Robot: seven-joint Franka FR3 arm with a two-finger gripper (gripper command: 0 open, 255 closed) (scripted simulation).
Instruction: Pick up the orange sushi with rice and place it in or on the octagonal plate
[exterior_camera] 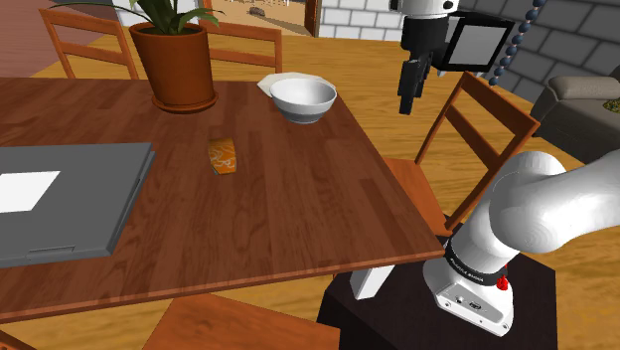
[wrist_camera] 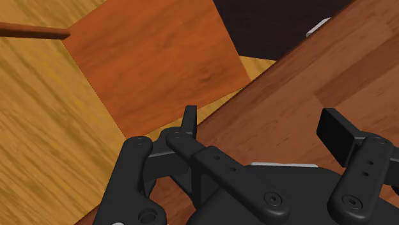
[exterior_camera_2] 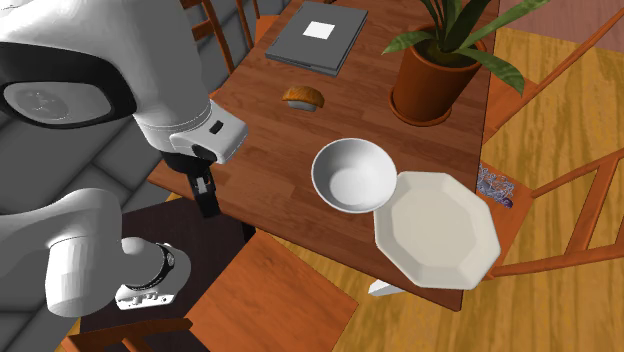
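Observation:
The orange sushi on rice [exterior_camera: 224, 156] [exterior_camera_2: 303, 97] lies on the wooden table [exterior_camera: 298, 209], in the middle of the top. The white octagonal plate [exterior_camera_2: 437, 228] [exterior_camera: 281, 79] sits at a table corner, partly hidden behind a white bowl in the shoulder view. My black gripper [exterior_camera: 407, 105] [exterior_camera_2: 207, 208] [wrist_camera: 263, 128] hangs open off the table's side, above a chair seat and well away from the sushi. Nothing is between its fingers [wrist_camera: 189, 121]; under them I see the table edge [wrist_camera: 300, 77].
A white bowl [exterior_camera: 303, 99] [exterior_camera_2: 352, 176] touches the plate. A potted plant [exterior_camera: 179, 65] [exterior_camera_2: 430, 85] stands beyond the sushi. A flat grey closed laptop [exterior_camera: 60, 194] [exterior_camera_2: 318, 35] lies at the far end. Wooden chairs [exterior_camera: 467, 129] [wrist_camera: 153, 57] ring the table.

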